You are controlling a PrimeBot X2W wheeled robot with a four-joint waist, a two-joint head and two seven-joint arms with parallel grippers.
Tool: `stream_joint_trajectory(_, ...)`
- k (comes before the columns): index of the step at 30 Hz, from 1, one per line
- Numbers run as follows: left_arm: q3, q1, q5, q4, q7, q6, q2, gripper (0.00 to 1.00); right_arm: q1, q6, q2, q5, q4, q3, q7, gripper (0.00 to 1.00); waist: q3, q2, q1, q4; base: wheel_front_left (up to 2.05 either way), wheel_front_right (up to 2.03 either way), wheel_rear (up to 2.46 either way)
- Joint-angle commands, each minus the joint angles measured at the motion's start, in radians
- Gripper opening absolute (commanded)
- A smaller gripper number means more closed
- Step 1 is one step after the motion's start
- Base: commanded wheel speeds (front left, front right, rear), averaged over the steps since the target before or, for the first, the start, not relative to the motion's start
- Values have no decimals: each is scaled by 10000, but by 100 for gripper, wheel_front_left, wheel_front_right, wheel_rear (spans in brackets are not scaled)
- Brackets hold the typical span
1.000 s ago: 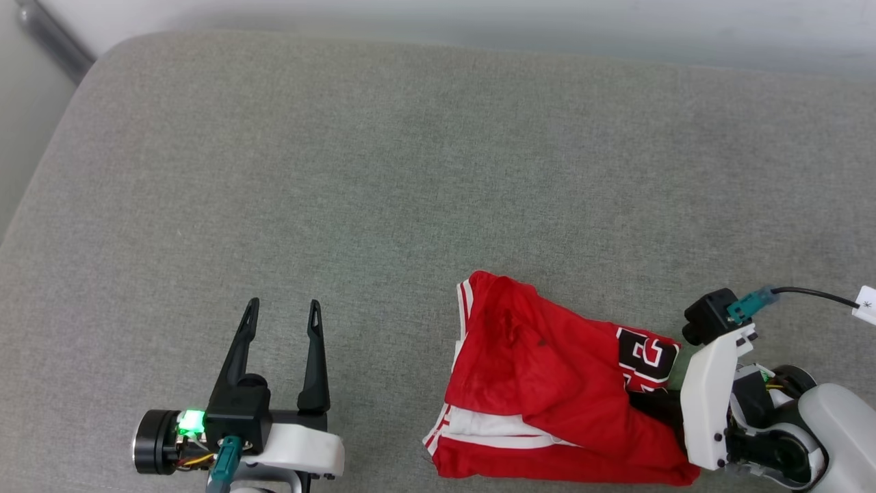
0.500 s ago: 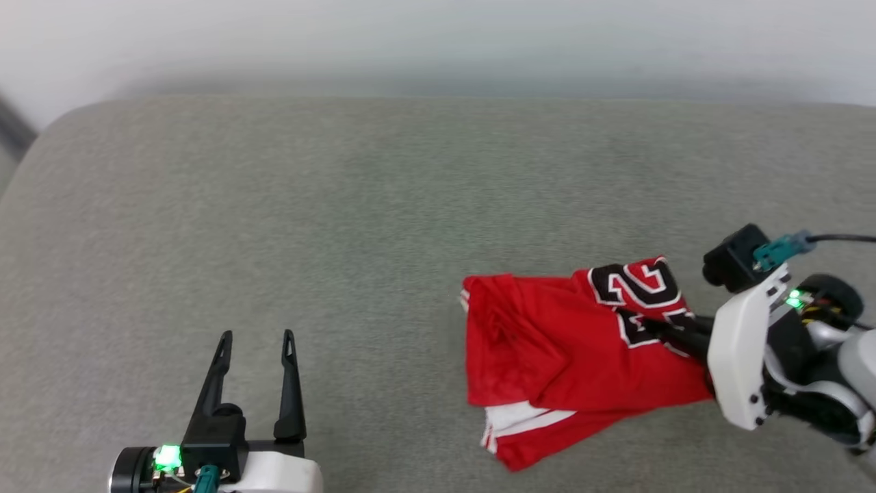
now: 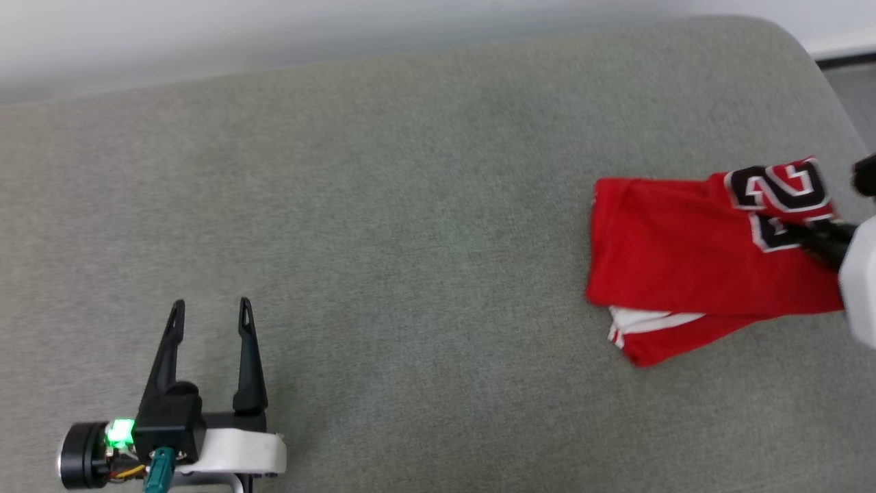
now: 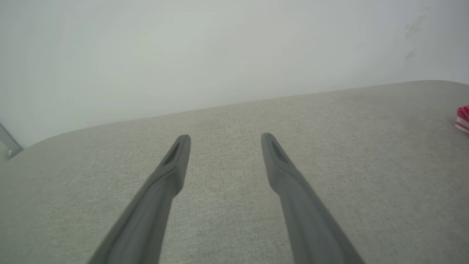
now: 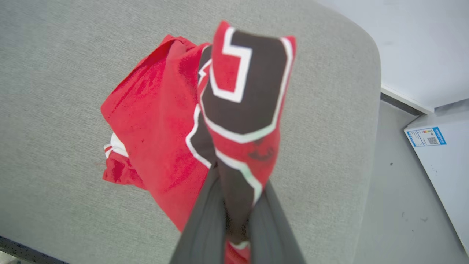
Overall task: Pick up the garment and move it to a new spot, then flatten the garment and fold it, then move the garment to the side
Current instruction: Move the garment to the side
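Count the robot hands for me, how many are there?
2. The left hand is open at the lower left of the head view, over the grey cushion. The right hand is at the right edge, shut on the red shirt.

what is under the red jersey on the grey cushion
The grey cushion lies under the jersey, and a white striped edge peeks from beneath its red fold. Whatever sits directly below the cloth is covered.

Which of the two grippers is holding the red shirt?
The right gripper: it is shut on the garment at the black number print. The left gripper stands open, apart from it, over the grey cushion.
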Motion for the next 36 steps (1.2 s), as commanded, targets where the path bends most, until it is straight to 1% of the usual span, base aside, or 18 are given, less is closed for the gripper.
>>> stream_joint_trajectory(1,53,-196,65,-83,-22,-55,105,100,-273,-13,-187,-234,248,-209,-106,0,671,0,-1,-529,0,0,0)
stream_joint_trajectory(3,76,-355,114,-162,-22,-108,187,100,-446,-13,-280,-403,802,-564,-175,0,983,0,-1,-650,0,0,0)
stream_joint_trajectory(4,124,-591,129,-340,-22,-108,310,100,-688,-10,-303,-721,1618,-1074,-244,0,1463,0,-1,-735,0,0,0)
stream_joint_trajectory(6,146,-713,140,-472,-20,-139,377,100,-918,-12,-329,-1006,2124,-1382,-320,0,1818,0,-1,-762,0,0,0)
stream_joint_trajectory(10,148,-991,198,-744,-20,-191,504,100,-1313,-13,-33,-1624,3263,-2100,-481,0,2468,0,-1,-763,0,0,0)
stream_joint_trajectory(14,121,-1253,205,-934,-22,-222,625,100,-1757,-12,539,-2099,4350,-2868,-823,0,2978,0,-1,-679,0,0,0)
stream_joint_trajectory(16,82,-1380,211,-973,-21,-250,653,100,-1880,-12,789,-2445,4722,-3045,-1015,0,3134,0,-1,-621,0,0,0)
stream_joint_trajectory(20,-11,-1481,200,-970,-21,-208,600,100,-2118,-12,1270,-3346,5491,-3493,-1602,0,3105,0,-1,-499,0,0,0)
stream_joint_trajectory(21,-34,-1474,186,-962,-21,-185,575,100,-2125,-12,1405,-3519,5693,-3591,-1670,48,3025,0,-1,-468,0,0,0)
stream_joint_trajectory(22,-58,-1437,175,-943,-21,-161,553,100,-2135,-12,1518,-3717,5836,-3662,-1742,100,2925,0,-1,-442,0,0,0)
stream_joint_trajectory(25,-137,-1246,146,-853,-21,-114,435,100,-2246,-12,1610,-4373,6036,-3856,-2126,100,2516,0,-1,-353,0,0,0)
stream_joint_trajectory(28,-183,-1071,93,-779,-21,-34,297,100,-2317,-12,1585,-5354,5844,-4009,-3051,100,2028,0,-1,-238,0,0,0)
stream_joint_trajectory(32,-267,-762,46,-645,-21,31,161,100,-2324,-12,2012,-6454,5421,-4319,-4223,100,1317,0,-1,-41,0,0,0)
stream_joint_trajectory(33,-267,-762,46,-645,-21,31,161,100,-2324,-12,2012,-6454,5421,-4319,-4223,100,1317,0,-1,-41,0,0,0)
stream_joint_trajectory(36,-281,-544,13,-576,-21,95,48,100,-2315,-12,2447,-7059,4965,-4685,-5086,100,870,0,-1,161,0,0,0)
